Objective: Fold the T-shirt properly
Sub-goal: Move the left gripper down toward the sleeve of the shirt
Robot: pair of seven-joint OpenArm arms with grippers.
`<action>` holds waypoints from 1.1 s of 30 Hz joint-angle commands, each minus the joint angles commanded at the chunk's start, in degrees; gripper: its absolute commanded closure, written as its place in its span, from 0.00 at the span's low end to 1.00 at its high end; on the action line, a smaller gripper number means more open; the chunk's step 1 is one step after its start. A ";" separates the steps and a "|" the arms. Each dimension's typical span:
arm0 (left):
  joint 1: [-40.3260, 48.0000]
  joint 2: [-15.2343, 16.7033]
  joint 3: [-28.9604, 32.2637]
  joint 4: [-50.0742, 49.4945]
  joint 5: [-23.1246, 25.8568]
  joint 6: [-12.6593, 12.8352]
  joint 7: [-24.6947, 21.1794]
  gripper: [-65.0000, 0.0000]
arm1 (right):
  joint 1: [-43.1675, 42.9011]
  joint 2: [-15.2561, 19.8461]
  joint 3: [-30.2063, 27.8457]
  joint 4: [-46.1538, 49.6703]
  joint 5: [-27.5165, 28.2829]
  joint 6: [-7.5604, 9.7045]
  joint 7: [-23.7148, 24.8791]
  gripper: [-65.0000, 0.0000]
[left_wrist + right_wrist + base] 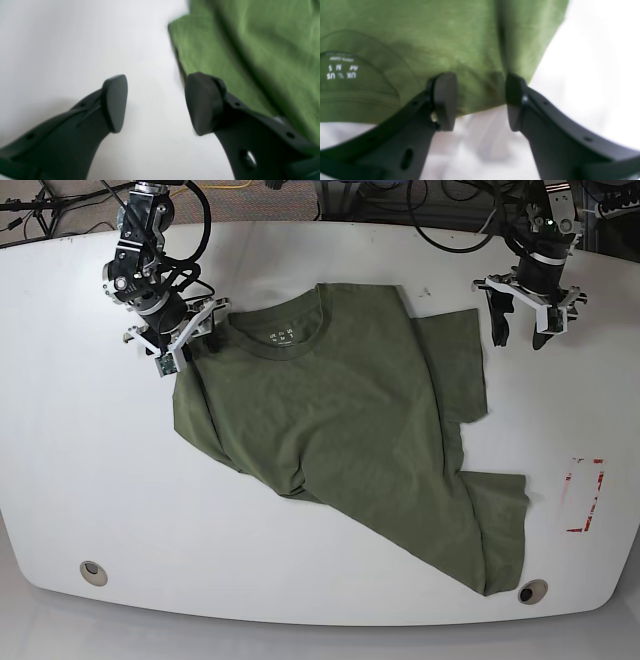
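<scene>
The olive-green T-shirt [340,430] lies crumpled on the white table [80,460], collar [282,335] toward the back and hem corner at the front right. My right gripper [188,350] is open at the shirt's shoulder, left of the collar. In the right wrist view the gripper [480,102] straddles the cloth's edge [475,62], with the pale size print [341,71] at left. My left gripper [518,338] is open and empty just right of the other sleeve [462,350]. In the left wrist view the gripper [158,103] is over bare table, with the shirt [250,50] beside its right finger.
A red rectangular mark [583,495] is on the table at the right. Two round holes [93,572] [533,591] sit near the front edge. Cables [450,220] run along the back edge.
</scene>
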 joint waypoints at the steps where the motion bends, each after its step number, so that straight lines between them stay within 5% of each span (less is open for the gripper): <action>1: -0.19 -0.01 0.04 -0.13 -0.02 -0.02 0.13 0.43 | 0.18 0.04 -0.03 -0.05 -0.03 -0.03 -0.07 0.68; 4: -0.53 0.12 0.26 -0.17 -0.11 0.14 0.23 0.44 | 0.60 0.31 0.02 -0.20 -0.20 0.08 -0.21 0.75; 6: 0.52 0.73 0.53 0.98 -0.95 1.26 -1.12 0.43 | 3.27 0.72 -0.95 -1.44 -0.10 0.36 0.46 0.92; 10: 0.87 0.86 0.53 1.26 -1.10 1.38 -1.74 0.43 | 4.16 0.71 -1.00 -2.00 -0.18 0.36 0.20 0.97; 20: -1.04 0.64 0.42 0.51 -1.94 1.92 -0.82 0.40 | 4.69 0.00 -1.48 -1.65 -0.04 0.44 0.27 0.97; 22: -8.89 -0.30 -0.81 -3.08 -2.39 2.32 7.50 0.38 | 2.86 -1.48 -1.74 -1.07 0.28 0.57 0.49 0.95; 33: -14.64 -0.71 -1.81 -7.01 -2.10 2.11 13.07 0.40 | 1.62 -2.13 -1.74 -0.66 0.07 1.05 0.59 0.94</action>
